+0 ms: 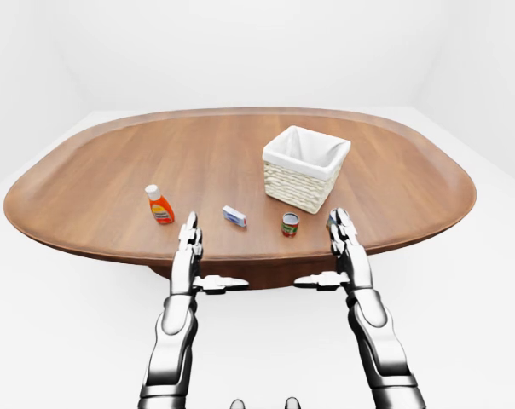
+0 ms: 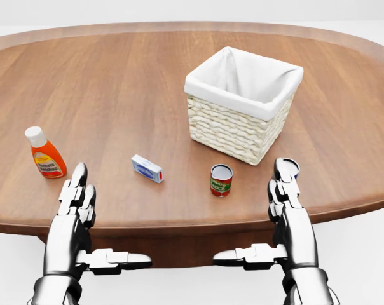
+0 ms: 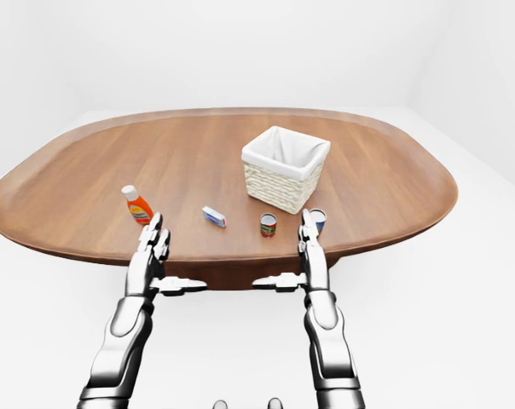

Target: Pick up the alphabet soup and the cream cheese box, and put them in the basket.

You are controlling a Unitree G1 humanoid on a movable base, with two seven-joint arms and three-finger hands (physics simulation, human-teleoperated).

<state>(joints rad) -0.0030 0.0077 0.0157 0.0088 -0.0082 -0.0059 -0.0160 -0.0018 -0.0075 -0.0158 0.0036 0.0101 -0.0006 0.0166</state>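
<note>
Far left in the head view, an orange bottle point(image 2: 46, 155) upright on the table point(image 2: 116, 76), no part of the task and close enough to the left robot hand point(image 2: 74, 222) to be tipped by a wide sweep. Left robot hand spread flat at the near table edge, fingers straight, thumb out to the side, holding nothing. Just right of it, well apart from the fingers, the cream cheese box point(image 2: 147, 168) lying low and flat: hard to get fingers under, likely to skid across the smooth wood if pushed rather than pinched. Further right, a small red-and-green can point(image 2: 221, 180) standing upright near the basket point(image 2: 230, 130), the tomato sauce by its label, not the alphabet soup; prone to toppling and rolling if clipped from the side. Basket light-looking, liable to shift if knocked during a drop. At the right, right robot hand point(image 2: 290, 222) likewise wide and empty, with a second, blue-and-white can point(image 3: 318, 220) right at its fingertips, half hidden in the head view: real danger of nudging it off the table edge, or of taking it for the wrong tin
</note>
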